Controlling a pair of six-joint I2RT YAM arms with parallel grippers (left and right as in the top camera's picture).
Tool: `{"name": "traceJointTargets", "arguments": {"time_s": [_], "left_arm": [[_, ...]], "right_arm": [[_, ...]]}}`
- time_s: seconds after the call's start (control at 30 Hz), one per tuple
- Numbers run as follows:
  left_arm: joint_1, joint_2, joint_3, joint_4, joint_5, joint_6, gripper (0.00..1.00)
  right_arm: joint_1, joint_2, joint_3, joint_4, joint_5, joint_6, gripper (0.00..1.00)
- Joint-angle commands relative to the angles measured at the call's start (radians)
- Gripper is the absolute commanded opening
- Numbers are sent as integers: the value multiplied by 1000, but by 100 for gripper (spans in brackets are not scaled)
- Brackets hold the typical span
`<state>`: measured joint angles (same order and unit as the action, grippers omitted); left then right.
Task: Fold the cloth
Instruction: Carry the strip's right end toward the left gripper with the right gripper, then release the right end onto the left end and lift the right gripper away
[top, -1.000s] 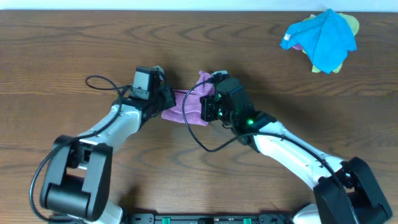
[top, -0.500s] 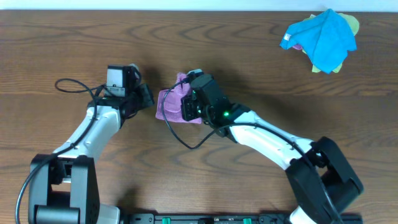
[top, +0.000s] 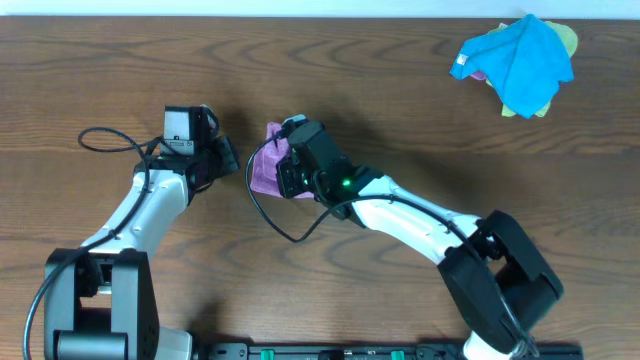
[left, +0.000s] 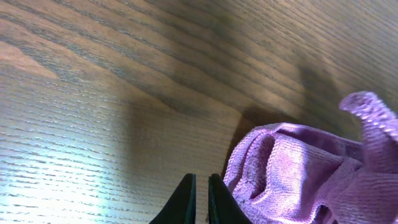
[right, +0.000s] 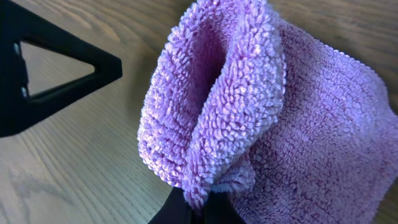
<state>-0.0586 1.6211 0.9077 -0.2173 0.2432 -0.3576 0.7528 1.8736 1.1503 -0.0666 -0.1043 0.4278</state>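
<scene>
The purple cloth (top: 266, 166) lies bunched on the wooden table, partly under my right gripper. My right gripper (top: 286, 160) is shut on a fold of the cloth (right: 217, 124), which rises in a fuzzy loop above the fingertips (right: 198, 205). My left gripper (top: 228, 155) is shut and empty, just left of the cloth and apart from it. In the left wrist view its fingertips (left: 198, 186) sit together next to the cloth's edge (left: 292, 168).
A bright blue cloth (top: 518, 58) with a yellow-green one under it lies at the far right back of the table (top: 420, 110). Black cables trail from both arms. The left gripper's finger (right: 56, 68) shows in the right wrist view.
My right gripper has carried the held cloth fold leftward over the rest of the cloth. My left gripper has pulled back to the left.
</scene>
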Motion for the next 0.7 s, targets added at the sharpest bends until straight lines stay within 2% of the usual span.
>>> {"name": "traceJointTargets", "arguments": {"time_s": [0.0, 0.53, 0.67], "left_arm": [[6, -14, 25, -4, -18, 22, 9], [6, -21, 25, -4, -19, 22, 9], [8, -21, 25, -3, -19, 22, 9]], "right_arm": [[18, 27, 26, -1, -5, -18, 1], [74, 74, 27, 23, -5, -18, 2], [85, 74, 27, 40, -6, -19, 21]]}}
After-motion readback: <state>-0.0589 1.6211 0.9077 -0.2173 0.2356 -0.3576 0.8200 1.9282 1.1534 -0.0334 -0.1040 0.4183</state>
